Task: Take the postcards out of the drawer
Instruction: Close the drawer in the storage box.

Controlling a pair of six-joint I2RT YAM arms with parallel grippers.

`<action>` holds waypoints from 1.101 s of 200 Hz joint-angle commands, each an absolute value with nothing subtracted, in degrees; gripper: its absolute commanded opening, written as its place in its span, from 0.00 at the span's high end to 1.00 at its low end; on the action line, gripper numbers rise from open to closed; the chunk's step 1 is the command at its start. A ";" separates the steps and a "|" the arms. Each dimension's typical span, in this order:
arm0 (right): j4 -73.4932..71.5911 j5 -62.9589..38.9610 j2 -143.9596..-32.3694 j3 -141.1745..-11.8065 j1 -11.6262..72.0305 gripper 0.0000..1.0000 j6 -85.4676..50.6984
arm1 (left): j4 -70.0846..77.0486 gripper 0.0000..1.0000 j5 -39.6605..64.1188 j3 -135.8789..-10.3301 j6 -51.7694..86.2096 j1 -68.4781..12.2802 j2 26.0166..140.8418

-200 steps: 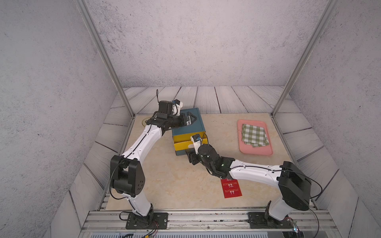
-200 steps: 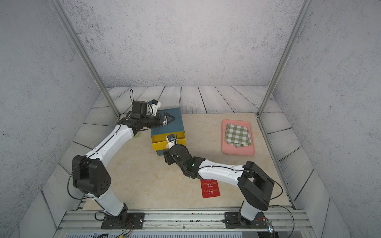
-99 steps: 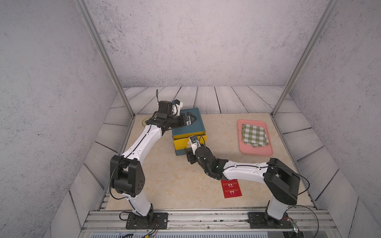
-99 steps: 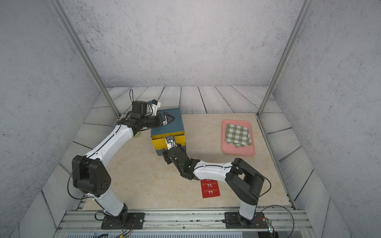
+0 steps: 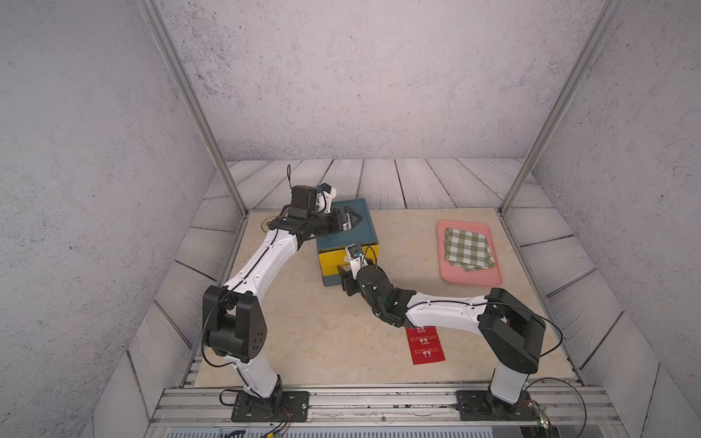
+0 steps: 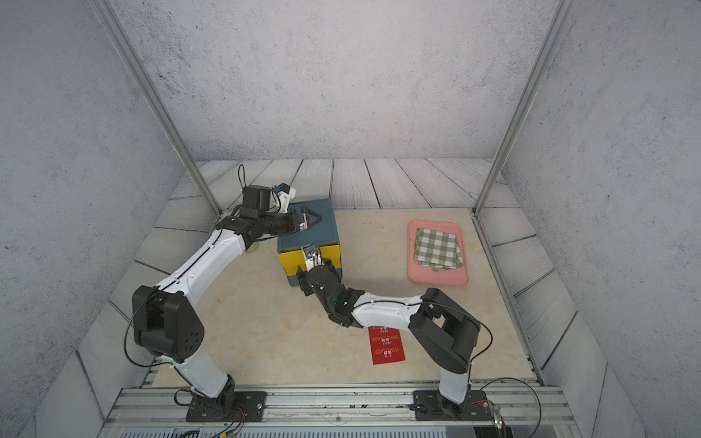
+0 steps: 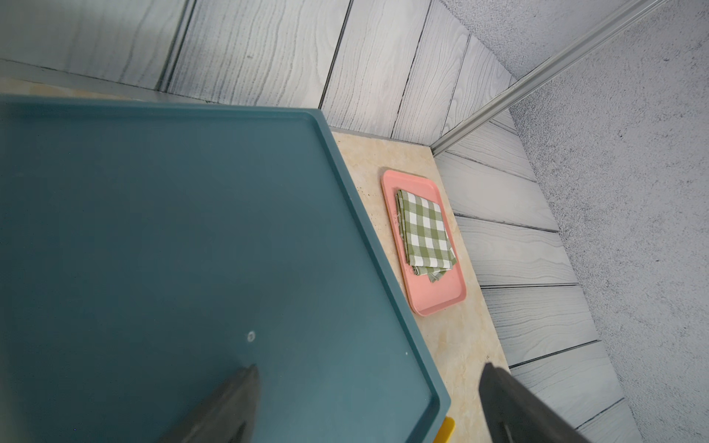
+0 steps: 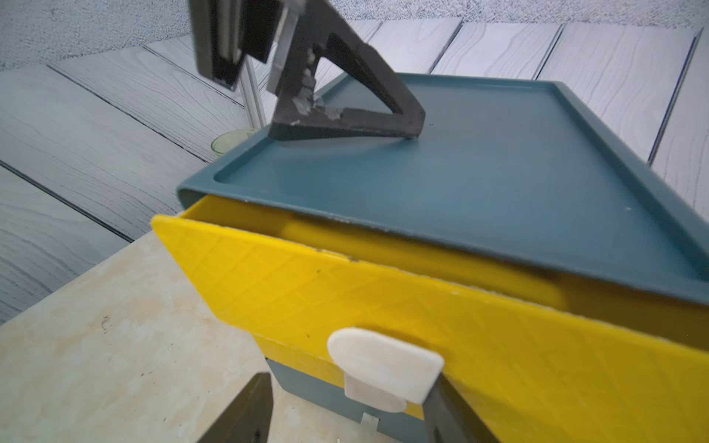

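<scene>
The right arm covers 1 end of the postcard; the cabinet top hides the drawer interior.

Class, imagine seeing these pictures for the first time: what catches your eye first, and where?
The bright yellow drawer stands ajar in the blue cabinet mid-table, the right gripper at its white handle, the left gripper on the cabinet's top. A red postcard lies near the front edge, and a pink tray holds a checked cloth at the right.
</scene>
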State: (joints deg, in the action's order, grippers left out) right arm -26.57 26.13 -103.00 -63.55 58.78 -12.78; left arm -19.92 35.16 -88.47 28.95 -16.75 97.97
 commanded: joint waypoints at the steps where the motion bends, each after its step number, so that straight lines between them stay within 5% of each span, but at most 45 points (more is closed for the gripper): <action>1: -26.20 26.95 -105.16 -65.69 57.95 0.34 -12.30 | -21.28 0.04 35.77 -87.41 29.00 -16.29 98.79; 107: -25.05 25.07 -105.54 -66.79 57.04 0.34 -13.42 | -21.45 0.04 36.19 -87.34 28.83 -16.17 98.87; 171: -19.43 24.38 -93.57 -59.51 58.56 0.34 -18.38 | -20.86 0.04 36.82 -88.13 29.01 -15.49 99.19; 220: -23.17 19.81 -83.20 -47.52 58.26 0.32 -35.78 | -20.66 0.04 37.77 -87.79 28.56 -15.04 98.77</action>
